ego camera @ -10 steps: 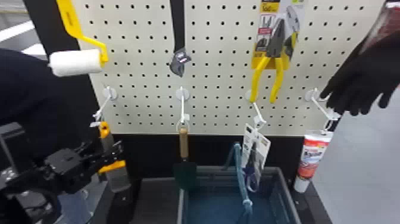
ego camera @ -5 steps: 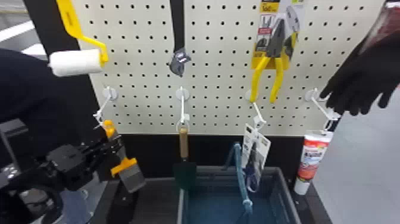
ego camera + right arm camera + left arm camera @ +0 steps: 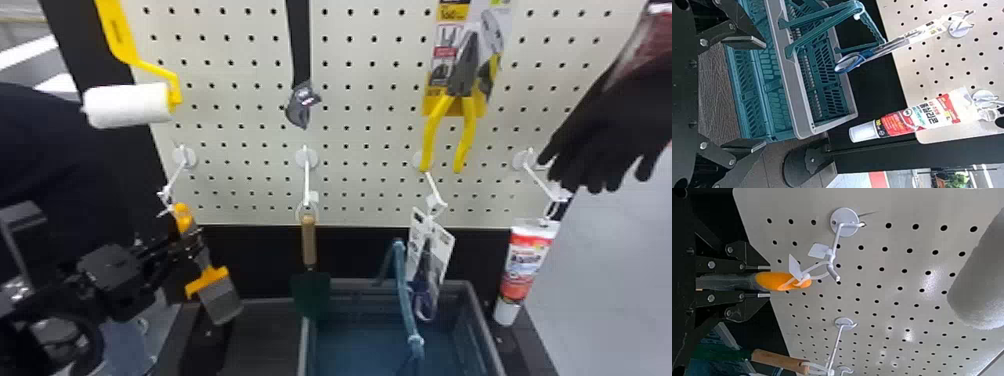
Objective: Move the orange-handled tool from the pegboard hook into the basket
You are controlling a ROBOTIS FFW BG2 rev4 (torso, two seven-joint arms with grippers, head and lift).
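The left gripper (image 3: 192, 242) is at the left in the head view, shut on the orange-handled tool (image 3: 220, 300). That tool hangs tilted, its orange end up by the left hook (image 3: 175, 177) and its wide grey blade down to the right. In the left wrist view the left gripper (image 3: 770, 281) has the handle (image 3: 777, 280) between its fingers; a white loop (image 3: 817, 269) runs from the handle's end to the hook (image 3: 836, 246). The basket (image 3: 472, 320) stands right of the tool. Over by the basket (image 3: 803, 121) in the right wrist view, the right gripper (image 3: 766, 94) is open, holding nothing.
A wooden-handled trowel (image 3: 309, 242) hangs between the held tool and the basket's middle. The basket's handle (image 3: 404, 295) stands raised near carded scissors (image 3: 425, 280). A tube (image 3: 527, 270) hangs farther right, and a paint roller (image 3: 127, 105) is above the left hook.
The tool has gone from nearly upright to tilted, its blade swinging to the right. My left gripper has risen slightly with it. The hanging items to the right have stayed put.
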